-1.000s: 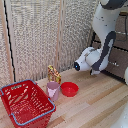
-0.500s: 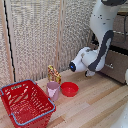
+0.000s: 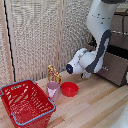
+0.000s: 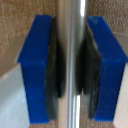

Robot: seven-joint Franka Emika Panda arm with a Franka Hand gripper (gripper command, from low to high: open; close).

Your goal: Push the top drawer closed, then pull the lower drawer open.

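Observation:
In the wrist view a thin silver bar handle (image 4: 74, 30) runs between my blue fingers (image 4: 36, 65), and the black pads (image 4: 54, 75) press on it from both sides. My gripper (image 4: 74, 70) is shut on this handle. In the exterior view the arm's hand (image 3: 90, 62) reaches to the lower drawer (image 3: 116, 67), a dark-brown front that stands out from the dresser at the exterior view's right. The fingertips are hidden behind the hand there. A higher dark-brown drawer front (image 3: 121, 24) sits further back, partly behind the arm.
On the wooden table top at the exterior view's left stands a red plastic basket (image 3: 25, 102). Beside it are a pink cup (image 3: 52, 90), a red bowl (image 3: 69, 89) and a small yellow-patterned item (image 3: 53, 74). A woven screen wall (image 3: 35, 35) runs behind them.
The hand has shifted toward the exterior view's left, and the lower drawer front has come out with it.

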